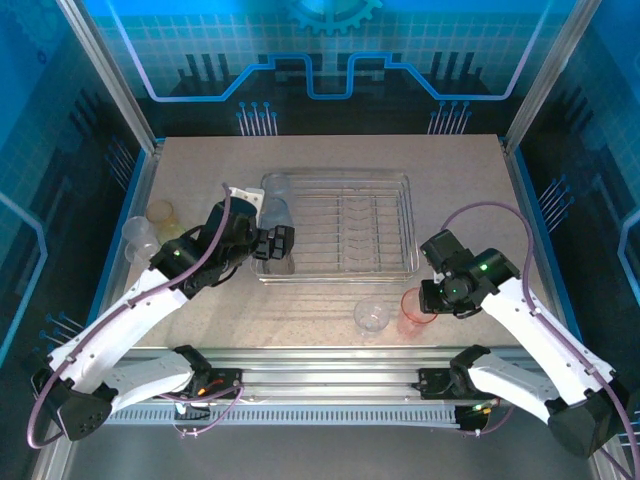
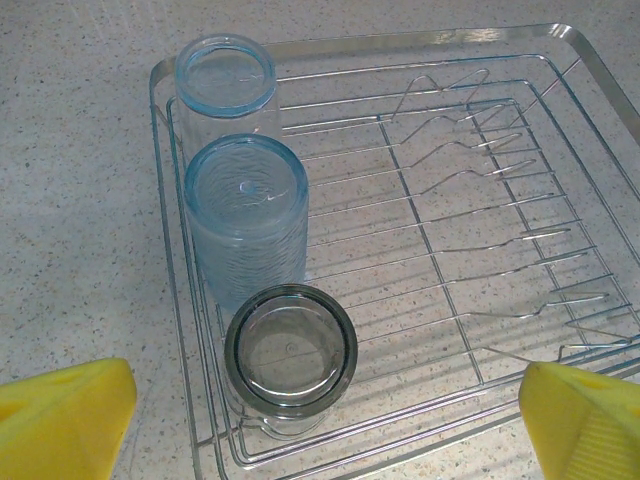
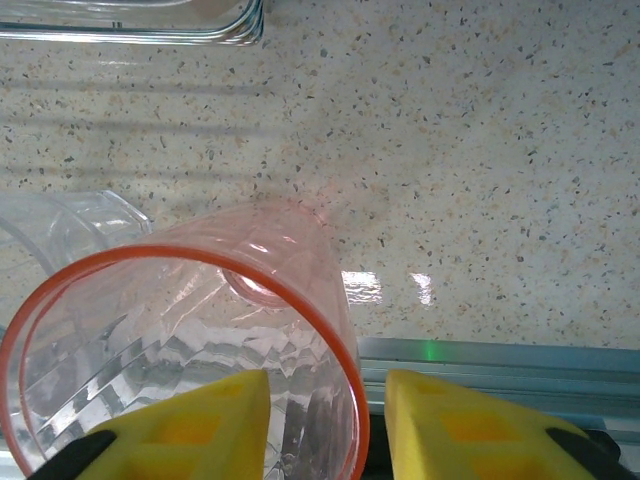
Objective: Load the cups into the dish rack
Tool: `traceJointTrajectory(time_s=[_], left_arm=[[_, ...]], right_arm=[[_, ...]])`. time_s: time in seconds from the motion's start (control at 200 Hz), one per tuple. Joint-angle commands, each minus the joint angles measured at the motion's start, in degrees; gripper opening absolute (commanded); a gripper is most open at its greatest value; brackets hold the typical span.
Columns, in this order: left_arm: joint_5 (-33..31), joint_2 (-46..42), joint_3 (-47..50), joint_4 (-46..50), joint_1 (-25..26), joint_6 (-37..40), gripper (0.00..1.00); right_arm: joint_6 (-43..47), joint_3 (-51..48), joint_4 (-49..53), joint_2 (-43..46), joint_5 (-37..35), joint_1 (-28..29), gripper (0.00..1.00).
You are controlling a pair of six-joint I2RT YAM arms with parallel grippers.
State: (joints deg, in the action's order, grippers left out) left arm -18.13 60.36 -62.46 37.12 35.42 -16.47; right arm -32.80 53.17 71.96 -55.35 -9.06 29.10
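The left gripper (image 1: 273,243) hovers over the left end of the dish rack (image 2: 430,240) with its yellow fingers (image 2: 65,415) spread wide and nothing between them.

At the left edge of the speckled, stone-look tabletop (image 1: 460,180) stand two cups close together: an amber cup (image 1: 160,212) and, just nearer, a clear cup (image 1: 138,238).

The rack sits mid-table, toward the far edge. It is a rectangle of shiny silver wire with rounded corners, a raised rim and rows of bent prongs. Three cups stand upside down in a row along its left end. From far to near they are a blue-rimmed clear cup (image 2: 225,80), a pale blue cup (image 2: 247,210) with a rippled wall, and a smoky grey cup (image 2: 290,350). All three are translucent plastic with round bases.

Near the front edge, right of centre, a second clear cup (image 1: 371,316) stands just beside a pink-red cup (image 3: 270,260) with a faceted, wavy wall.

The right gripper (image 3: 328,385) straddles that pink-red cup's wall, one finger inside the rim and one outside. The jaws are narrow, and I cannot tell whether they pinch it.

That makes seven cups: three racked and four on the tabletop.
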Motion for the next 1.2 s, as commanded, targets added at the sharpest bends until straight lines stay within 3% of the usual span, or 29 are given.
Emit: traceJointTrajectory(time_s=[0.0,0.345,0.71,1.026,1.196], left_arm=[[0.5,0.5,0.6,-0.4,0.2,0.8,0.99],[0.7,0.5,0.4,0.2,0.2,1.0,0.99],[0.6,0.0,-0.2,-0.2,0.2,1.7,0.99],[1.4,-0.7,-1.6,-0.3,0.2,0.0,1.00],[5.9,-1.6,-2.8,-2.3,0.2,-1.2,0.99]], right_arm=[[-0.4,-0.5,0.2,-0.7,-0.9,1.0,0.34],[-0.3,-0.6,0.1,-2.4,-0.8,1.2,0.27],[-1.1,1.6,3.1,-4.7,-2.5,1.4,0.00],[0.9,8.4,6.6,-2.2,-3.3,1.6,0.00],[4.5,14.3,9.6,-0.1,-2.3,0.0,0.00]])
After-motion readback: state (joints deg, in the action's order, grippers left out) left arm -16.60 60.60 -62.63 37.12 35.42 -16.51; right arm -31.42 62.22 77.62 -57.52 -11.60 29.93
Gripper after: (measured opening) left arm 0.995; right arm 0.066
